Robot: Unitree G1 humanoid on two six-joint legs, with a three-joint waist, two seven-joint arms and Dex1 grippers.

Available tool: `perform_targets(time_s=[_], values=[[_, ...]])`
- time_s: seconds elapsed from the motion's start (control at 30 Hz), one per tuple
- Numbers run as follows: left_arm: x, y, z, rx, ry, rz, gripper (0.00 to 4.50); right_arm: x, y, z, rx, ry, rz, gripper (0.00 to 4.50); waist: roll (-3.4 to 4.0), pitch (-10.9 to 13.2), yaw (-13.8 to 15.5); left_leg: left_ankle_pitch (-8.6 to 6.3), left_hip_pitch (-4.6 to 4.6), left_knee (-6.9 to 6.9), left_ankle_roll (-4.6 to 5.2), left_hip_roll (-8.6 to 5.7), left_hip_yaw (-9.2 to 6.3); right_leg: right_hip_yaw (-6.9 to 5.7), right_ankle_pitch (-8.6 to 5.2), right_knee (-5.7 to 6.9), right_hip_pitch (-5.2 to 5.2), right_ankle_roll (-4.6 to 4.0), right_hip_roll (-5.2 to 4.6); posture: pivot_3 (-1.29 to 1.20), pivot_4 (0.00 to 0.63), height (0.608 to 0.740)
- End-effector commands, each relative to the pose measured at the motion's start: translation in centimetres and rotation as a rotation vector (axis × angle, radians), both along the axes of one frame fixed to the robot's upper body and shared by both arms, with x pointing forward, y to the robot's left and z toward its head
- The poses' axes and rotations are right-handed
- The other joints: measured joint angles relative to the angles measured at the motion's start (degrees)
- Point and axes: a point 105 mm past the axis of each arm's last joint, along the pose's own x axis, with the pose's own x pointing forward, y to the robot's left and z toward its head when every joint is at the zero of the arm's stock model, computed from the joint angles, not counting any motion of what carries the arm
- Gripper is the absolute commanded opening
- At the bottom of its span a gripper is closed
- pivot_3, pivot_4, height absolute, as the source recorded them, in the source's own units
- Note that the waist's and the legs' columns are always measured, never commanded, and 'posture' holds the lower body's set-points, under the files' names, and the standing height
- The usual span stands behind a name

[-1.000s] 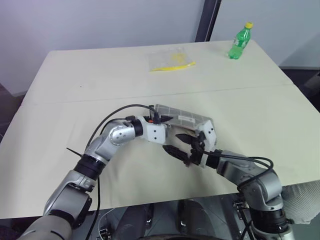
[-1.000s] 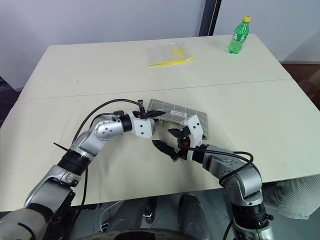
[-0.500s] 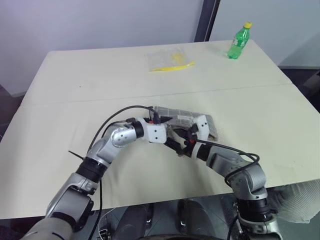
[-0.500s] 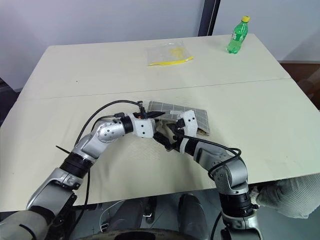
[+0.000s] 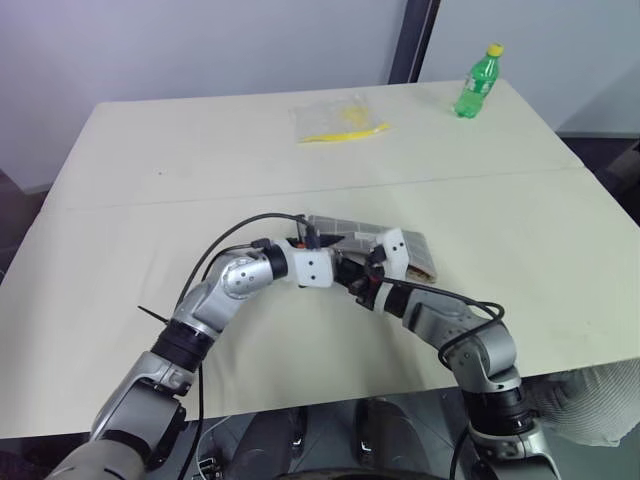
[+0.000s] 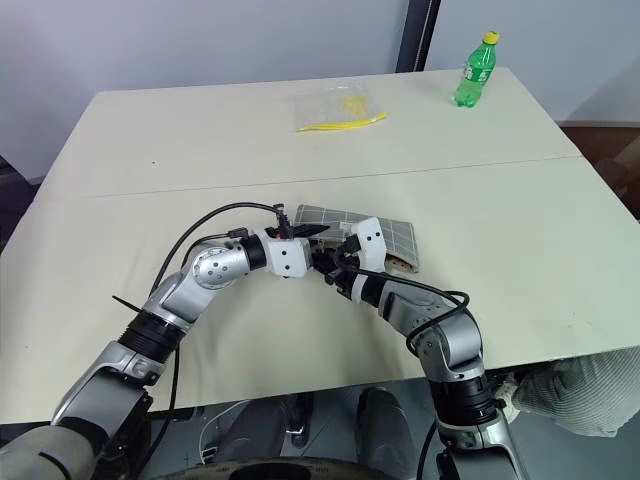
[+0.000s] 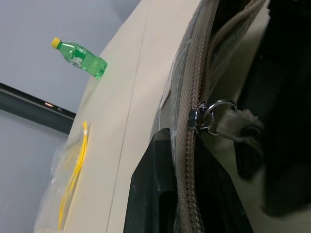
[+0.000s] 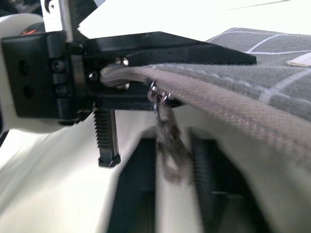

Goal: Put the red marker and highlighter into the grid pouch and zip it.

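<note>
The grid pouch (image 5: 352,228) lies mid-table, grey with white lines and a small white label. My left gripper (image 5: 338,262) is shut on the pouch's near zipper edge, and the zipper tape (image 7: 194,73) runs out from between its fingers. The metal slider with the pull tab (image 7: 232,124) sits just past those fingertips. My right gripper (image 5: 360,274) meets the left one nose to nose and is closing on the pull tab (image 8: 166,128). The red marker and the highlighter are hidden.
A green bottle (image 5: 477,82) stands at the table's far right corner. A clear plastic bag with a thin yellow item (image 5: 340,120) lies at the far middle. A black cable (image 5: 235,225) loops over my left forearm. The table's front edge is close below the arms.
My right gripper has moved left and forward up to the pouch and nearly closed from wide open around the pull tab. The left gripper has kept its hold.
</note>
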Motion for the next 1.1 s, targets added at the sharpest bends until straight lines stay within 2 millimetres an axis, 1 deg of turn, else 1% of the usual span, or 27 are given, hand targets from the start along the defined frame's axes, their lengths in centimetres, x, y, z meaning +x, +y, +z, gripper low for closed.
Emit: perform_targets(time_s=[0.03,0.07,0.1,0.13,0.2,0.3,0.4,0.47,0.53,0.57,0.63,0.67,0.7,0.73,0.77,0.8,0.83,0.9,0.93,1.0,1.03,1.1], values=[[0.1,0.4,1.3,-0.04,-0.038,0.011,0.0,-0.1,-1.4,1.0,-0.017,-0.053,-0.017,0.07,0.0,0.0,0.1,0.0,0.0,0.0,0.0,-0.01,0.0,0.0,0.0,0.0,0.0,0.0,0.0,0.0,0.15,0.74],[0.3,0.7,1.3,-0.037,-0.037,0.018,0.0,-0.2,-2.2,1.0,-0.034,-0.054,-0.029,0.07,0.0,0.0,0.1,0.0,0.0,0.01,0.0,-0.02,0.0,0.0,0.0,0.0,0.0,0.0,0.0,0.0,0.15,0.74],[0.6,1.4,1.3,-0.028,-0.04,0.034,0.0,-0.3,-3.5,1.0,-0.064,-0.058,-0.043,0.07,0.0,0.0,0.1,0.0,0.0,0.01,0.0,-0.03,0.0,0.0,0.0,-0.01,0.0,0.0,0.0,0.0,0.15,0.74],[0.9,1.9,1.3,-0.022,-0.043,0.046,0.0,-0.5,-4.4,1.0,-0.087,-0.062,-0.051,0.07,0.0,0.0,0.1,0.0,0.0,0.01,0.0,-0.04,0.0,0.0,0.0,-0.02,0.01,0.0,-0.01,0.0,0.15,0.74],[1.8,3.7,1.4,-0.004,-0.046,0.084,0.0,-0.9,-6.6,1.3,-0.144,-0.074,-0.066,0.07,0.0,0.0,0.1,0.0,0.0,0.01,0.0,-0.04,0.0,0.0,0.0,-0.03,0.02,0.0,-0.02,0.0,0.15,0.74],[2.6,5.5,1.6,0.004,-0.048,0.107,0.0,-1.5,-9.0,1.9,-0.199,-0.085,-0.079,0.07,0.0,0.0,0.0,0.0,0.0,-0.01,0.0,0.02,0.0,0.0,0.0,-0.02,0.01,0.0,0.0,0.0,0.15,0.74],[2.9,6.3,1.7,-0.027,-0.022,0.111,0.0,-1.7,-11.1,2.2,-0.256,-0.097,-0.1,0.07,0.0,0.0,0.0,0.0,0.0,0.0,0.0,0.04,0.01,-0.01,0.0,-0.02,0.02,0.0,-0.01,0.0,0.15,0.74],[2.9,6.9,1.9,-0.104,0.056,0.101,0.0,-1.8,-12.6,2.2,-0.285,-0.102,-0.108,0.07,0.0,0.0,0.0,0.0,0.0,0.01,0.01,0.03,0.03,0.0,0.0,-0.05,0.04,0.0,-0.03,0.0,0.15,0.74],[2.7,7.3,1.5,-0.15,0.139,0.089,0.7,-1.9,-12.8,2.5,-0.294,-0.123,-0.096,0.0,0.0,0.0,0.0,0.0,-0.01,0.01,0.02,0.03,0.05,0.0,0.0,-0.07,0.05,0.0,-0.05,0.0,0.15,0.74],[2.6,7.4,1.4,-0.156,0.162,0.084,0.98,-1.9,-12.7,2.6,-0.287,-0.127,-0.09,0.59,-0.01,0.0,0.0,0.0,-0.02,0.02,0.02,0.03,0.05,0.0,0.0,-0.07,0.04,0.0,-0.05,0.0,0.15,0.74],[2.0,7.4,1.0,-0.14,0.178,0.047,1.99,-2.0,-12.3,3.1,-0.308,-0.187,-0.061,1.34,-0.01,0.0,0.0,0.0,-0.02,0.02,0.02,0.03,0.05,0.0,0.0,-0.07,0.04,0.0,-0.05,0.0,0.15,0.74],[1.7,7.6,0.9,-0.131,0.177,0.039,2.52,-2.2,-12.2,3.3,-0.318,-0.21,-0.041,1.89,-0.01,0.0,0.0,0.0,-0.02,0.02,0.02,0.03,0.05,0.0,0.0,-0.07,0.04,0.0,-0.05,0.0,0.15,0.74],[1.4,8.0,0.7,-0.115,0.17,0.034,3.16,-2.7,-12.3,3.2,-0.344,-0.221,-0.008,2.51,0.0,0.0,0.0,0.0,-0.02,0.02,0.02,0.03,0.05,0.0,-0.01,-0.06,0.04,0.0,-0.05,0.0,0.15,0.74],[1.3,8.2,0.6,-0.104,0.165,0.033,3.6,-3.1,-12.3,3.0,-0.359,-0.223,0.015,2.99,0.0,0.0,0.1,0.0,-0.02,0.02,0.02,0.03,0.05,0.01,-0.01,-0.07,0.04,0.0,-0.05,0.0,0.15,0.74],[0.9,8.8,0.6,-0.115,0.183,0.027,4.19,-3.9,-12.6,2.9,-0.363,-0.204,0.053,3.59,-0.01,0.0,0.1,0.0,-0.02,0.02,0.02,0.03,0.05,0.01,-0.01,-0.07,0.05,-0.01,-0.07,0.0,0.15,0.74],[0.6,9.4,0.6,-0.128,0.196,0.028,4.5,-4.6,-12.9,2.7,-0.374,-0.191,0.083,4.13,-0.01,0.0,0.1,-0.01,-0.03,0.02,0.04,0.03,0.05,0.01,-0.01,-0.09,0.05,-0.01,-0.07,0.0,0.15,0.74],[0.3,10.2,0.8,-0.165,0.226,0.038,4.5,-5.1,-13.5,2.8,-0.393,-0.191,0.102,4.47,0.0,0.0,0.1,-0.01,-0.04,0.02,0.04,0.02,0.05,0.01,-0.01,-0.1,0.05,-0.01,-0.09,0.0,0.15,0.74],[-0.4,11.6,1.2,-0.256,0.29,0.063,4.5,-5.4,-15.0,3.3,-0.443,-0.213,0.103,4.47,0.0,0.0,0.0,-0.04,-0.06,0.03,0.07,0.03,0.05,0.02,-0.01,-0.12,0.04,-0.02,-0.12,0.0,0.15,0.74],[-0.8,12.2,1.5,-0.296,0.304,0.077,4.5,-5.3,-15.7,3.7,-0.463,-0.236,0.088,4.47,0.01,0.0,-0.1,-0.04,-0.07,0.03,0.07,0.03,0.05,0.03,-0.04,-0.13,0.03,-0.06,-0.13,0.0,0.15,0.74],[-1.5,13.7,1.3,-0.356,0.386,0.14,4.5,-4.7,-17.2,4.5,-0.5,-0.295,0.024,4.47,0.01,0.0,-0.2,-0.04,-0.05,0.05,0.06,0.06,0.07,0.05,-0.1,-0.13,0.04,-0.18,-0.13,0.0,0.15,0.74],[-1.9,14.3,1.2,-0.368,0.417,0.164,4.5,-4.7,-17.6,4.7,-0.508,-0.307,0.016,4.47,0.01,0.0,-0.2,-0.05,-0.03,0.08,0.05,0.07,0.07,0.06,-0.12,-0.13,0.07,-0.23,-0.13,0.0,0.15,0.74],[-2.5,15.6,1.8,-0.417,0.441,0.193,4.5,-5.0,-18.5,4.6,-0.54,-0.323,0.014,4.47,0.02,0.0,0.0,-0.08,0.02,0.07,-0.01,0.09,0.07,0.06,-0.14,-0.13,0.11,-0.25,-0.12,0.0,0.15,0.74]])
